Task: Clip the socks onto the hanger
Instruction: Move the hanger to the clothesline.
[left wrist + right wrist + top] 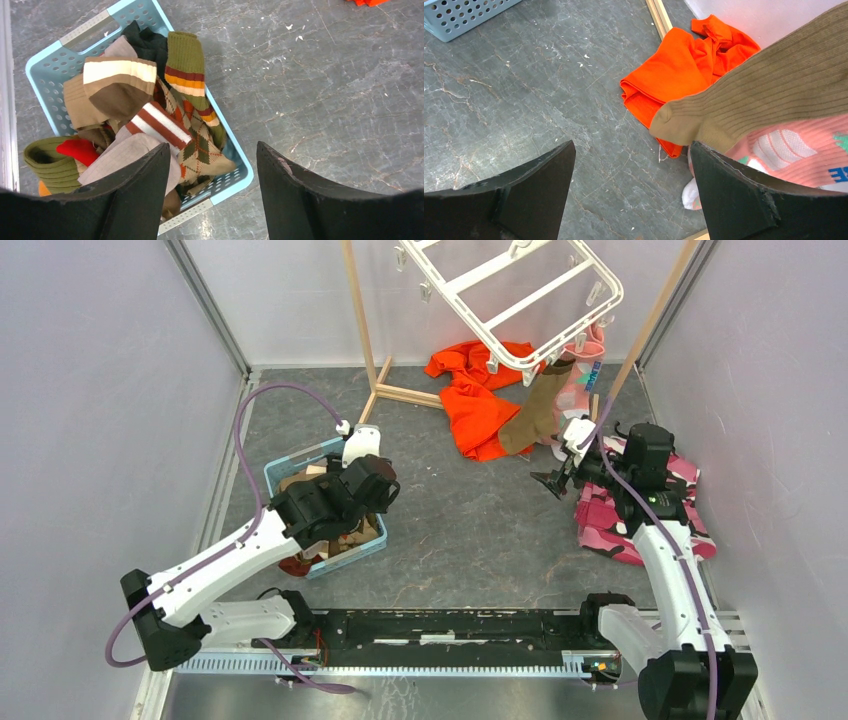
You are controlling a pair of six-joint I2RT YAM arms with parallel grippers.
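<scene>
On the near left of the bench (pixel 470 530), the left claw (pixel 212 146) hovered over a pale blue basket (pixel 50 55), its jaws apart and gripping nothing. The basket was heaped with socks (pixel 165 120): striped brown and tan, argyle, green, red and grey, tangled together. To the right, the right claw (pixel 632 145) also stood with its jaws spread wide and nothing between them, held above the bare grey surface. Its arm reached over a pink camouflage cloth (pixel 600 520) that lay crumpled by the right wall.

Just beyond that claw, a brown sock (pixel 774 90) hung toe-down from the white hanger (pixel 510 300), and a pink sock (pixel 794 150) with white and teal patches hung just beside it, the two touching. An orange garment (pixel 475 400) lay bunched on the bench behind the brown sock's toe. The hanger was tilted and hung from a light wooden stand (pixel 365 330) at the far end, with most of its edge clips bare.
</scene>
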